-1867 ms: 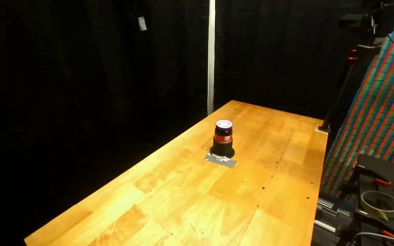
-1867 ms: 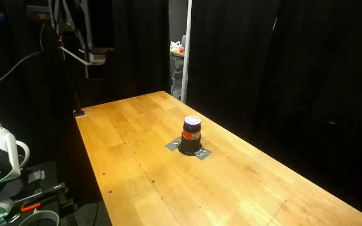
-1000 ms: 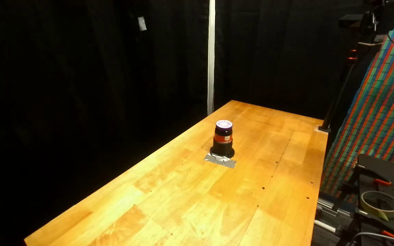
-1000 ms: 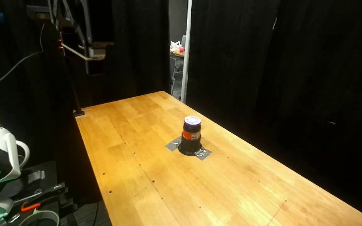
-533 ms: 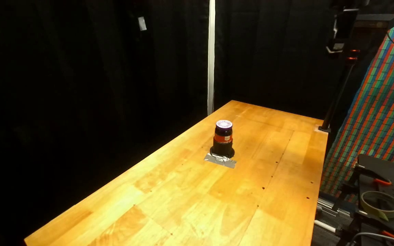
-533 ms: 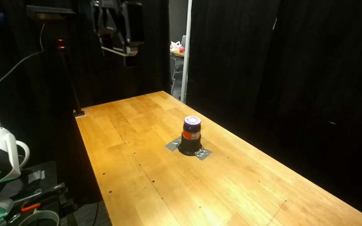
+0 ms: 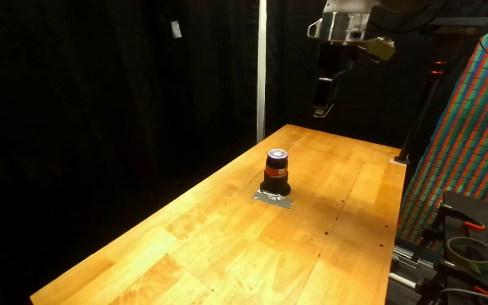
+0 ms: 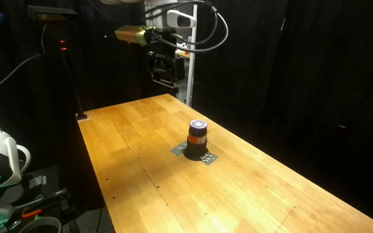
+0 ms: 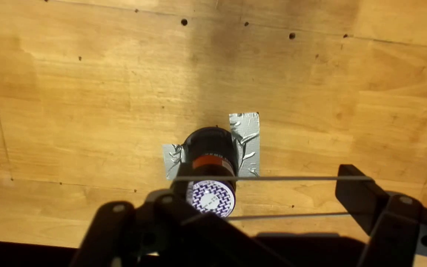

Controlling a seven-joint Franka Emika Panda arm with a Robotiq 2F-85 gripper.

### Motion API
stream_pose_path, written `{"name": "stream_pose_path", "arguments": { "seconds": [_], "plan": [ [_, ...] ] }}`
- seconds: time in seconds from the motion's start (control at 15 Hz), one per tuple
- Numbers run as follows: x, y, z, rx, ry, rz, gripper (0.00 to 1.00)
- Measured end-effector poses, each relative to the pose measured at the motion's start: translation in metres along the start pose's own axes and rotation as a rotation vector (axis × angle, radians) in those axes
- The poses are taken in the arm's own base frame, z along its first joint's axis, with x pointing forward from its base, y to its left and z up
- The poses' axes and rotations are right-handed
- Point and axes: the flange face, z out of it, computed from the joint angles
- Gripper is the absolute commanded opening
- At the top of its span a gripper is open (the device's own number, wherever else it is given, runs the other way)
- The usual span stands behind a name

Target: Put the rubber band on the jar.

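The jar (image 7: 277,171) stands upright in a black base on the wooden table. It is dark with an orange-red label and a pale purple-patterned lid; it also shows in an exterior view (image 8: 197,139) and the wrist view (image 9: 212,196). My gripper (image 9: 267,183) is open, fingers wide apart. The rubber band (image 9: 291,178) is stretched round both fingers as two thin pale strands; it shows as a pale line in an exterior view (image 8: 164,83). The gripper hangs well above the table, higher than the jar and apart from it. In the wrist view the left finger overlaps the lid.
Grey tape (image 8: 209,159) fixes the black base (image 8: 197,152) to the table (image 7: 244,250). A dark pole (image 8: 73,87) stands at a far table corner. Cables (image 8: 202,50) loop from the wrist. A side table with a tape roll (image 7: 472,254) stands beyond the table edge.
The arm has come down and moved away from the pole toward the jar, leftward in one exterior picture and rightward in the other. The rubber band stays on the fingers. The jar has not moved.
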Motion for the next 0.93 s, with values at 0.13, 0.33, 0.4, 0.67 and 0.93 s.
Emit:
{"name": "stream_pose_path", "arguments": {
  "seconds": [0.13, 0.33, 0.4, 0.67, 0.93],
  "plan": [
    [0.023, 0.000, 0.029, 0.010, 0.017, 0.004, 1.00],
    [0.050, 0.007, 0.065, 0.025, 0.037, 0.017, 1.00],
    [0.057, 0.010, 0.076, 0.028, 0.042, 0.021, 1.00],
    [0.078, 0.019, 0.109, 0.034, 0.034, 0.028, 1.00],
    [0.094, 0.025, 0.130, 0.037, 0.052, 0.031, 1.00]
  ]
}}
